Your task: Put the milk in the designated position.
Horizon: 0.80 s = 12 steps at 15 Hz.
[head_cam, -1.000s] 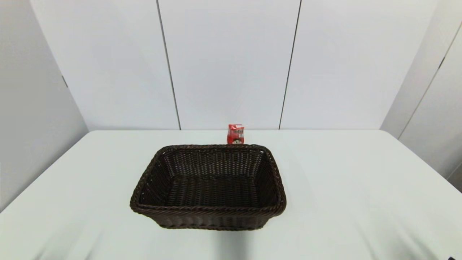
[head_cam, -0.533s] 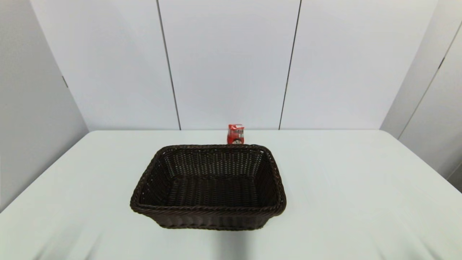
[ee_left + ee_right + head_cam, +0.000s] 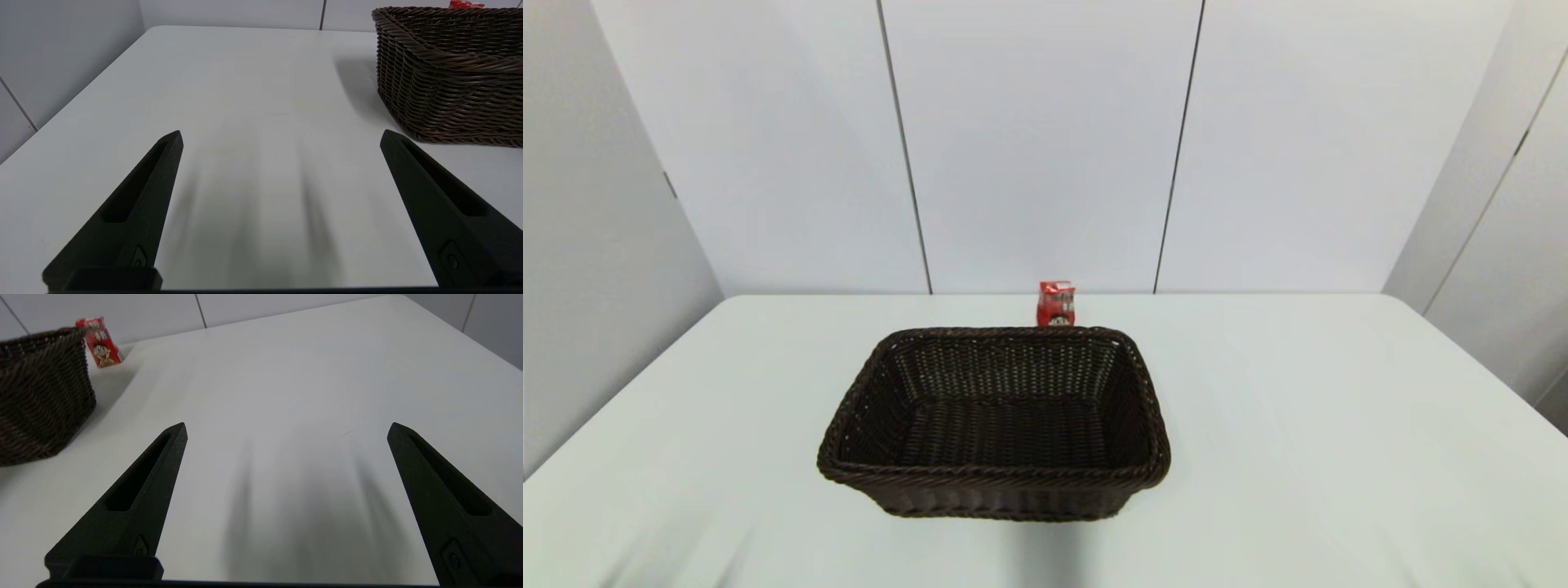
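Milk (image 3: 1056, 303) unmoved behind basket (image 3: 994, 475); both tools spread apart, empty, off head view.

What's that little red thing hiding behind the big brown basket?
A small red milk carton stands upright on the table just behind the basket. The basket's far rim covers its base from the head view; the right wrist view shows its cartoon face.

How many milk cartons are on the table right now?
1. The milk stands upright on the table, just behind the basket; its foot is hidden by the far rim.
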Motion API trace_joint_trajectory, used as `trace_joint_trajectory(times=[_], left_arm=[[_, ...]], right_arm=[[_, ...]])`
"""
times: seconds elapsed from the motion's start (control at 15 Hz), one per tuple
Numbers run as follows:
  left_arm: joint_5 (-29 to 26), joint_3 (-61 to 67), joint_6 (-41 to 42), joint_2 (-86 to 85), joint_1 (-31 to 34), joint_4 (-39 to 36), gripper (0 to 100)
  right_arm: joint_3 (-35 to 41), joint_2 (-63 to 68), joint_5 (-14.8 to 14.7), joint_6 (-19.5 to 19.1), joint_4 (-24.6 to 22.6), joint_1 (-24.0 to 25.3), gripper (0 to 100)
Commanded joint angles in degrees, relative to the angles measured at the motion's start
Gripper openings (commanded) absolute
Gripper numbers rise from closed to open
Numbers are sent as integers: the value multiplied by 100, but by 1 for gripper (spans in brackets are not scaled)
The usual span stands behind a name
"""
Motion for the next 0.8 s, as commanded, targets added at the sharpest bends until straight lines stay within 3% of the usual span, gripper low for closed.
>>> trace_joint_trajectory(times=[0.07, 0.8], left_arm=[[1, 0, -2, 7, 2, -2, 100], [1, 0, -2, 7, 2, -2, 100]], right_arm=[[2, 0, -100, 145, 11, 1, 100], [2, 9, -126, 181, 2, 1, 100]])
